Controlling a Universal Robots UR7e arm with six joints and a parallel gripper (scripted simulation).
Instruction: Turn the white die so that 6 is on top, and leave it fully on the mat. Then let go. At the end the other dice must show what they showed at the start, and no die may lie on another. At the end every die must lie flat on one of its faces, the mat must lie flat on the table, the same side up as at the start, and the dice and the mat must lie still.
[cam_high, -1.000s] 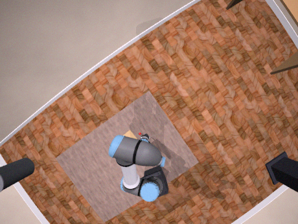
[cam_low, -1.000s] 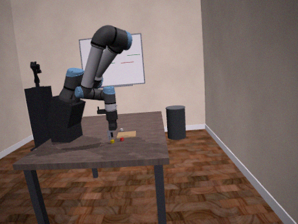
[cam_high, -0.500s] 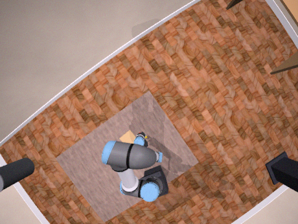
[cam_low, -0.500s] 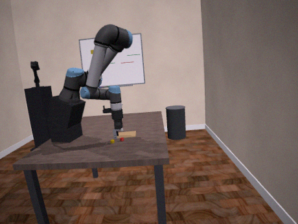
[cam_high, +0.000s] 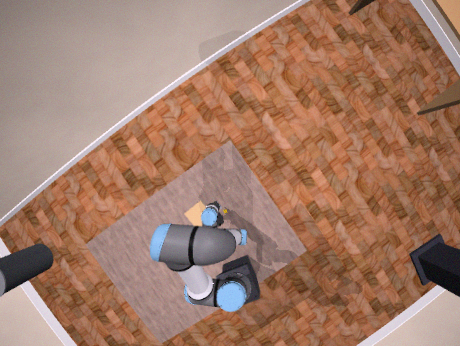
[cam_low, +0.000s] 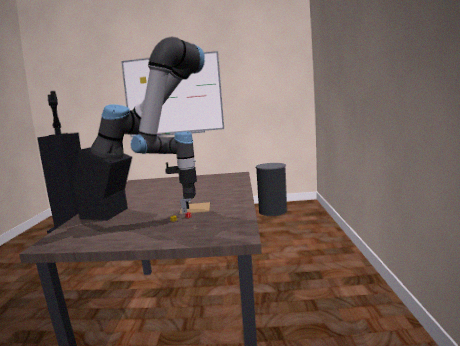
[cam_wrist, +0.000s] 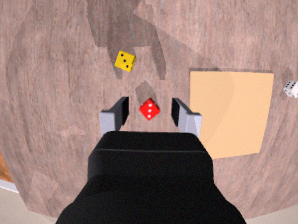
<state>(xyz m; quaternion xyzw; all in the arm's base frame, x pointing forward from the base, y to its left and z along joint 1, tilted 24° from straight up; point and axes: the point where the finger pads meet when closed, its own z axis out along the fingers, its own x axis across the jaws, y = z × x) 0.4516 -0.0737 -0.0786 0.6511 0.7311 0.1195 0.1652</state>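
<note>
In the wrist view my gripper (cam_wrist: 150, 106) is open and hangs over the table, with a red die (cam_wrist: 149, 110) seen between its two fingers, lying on the table below. A yellow die (cam_wrist: 124, 62) lies a little farther ahead and to the left. The tan mat (cam_wrist: 230, 112) lies to the right of the fingers. The white die (cam_wrist: 290, 88) sits at the right edge of the view, just past the mat's far right corner, off the mat. In the exterior view the gripper (cam_low: 185, 204) stands upright just above the red die (cam_low: 188, 215), with the yellow die (cam_low: 173, 218) beside it and the mat (cam_low: 199, 207) behind.
The arm's black base block (cam_low: 102, 185) stands at the left of the table. A dark cylinder bin (cam_low: 271, 188) stands on the floor behind the table, to the right. The table's front edge (cam_low: 145, 252) is well away from the dice.
</note>
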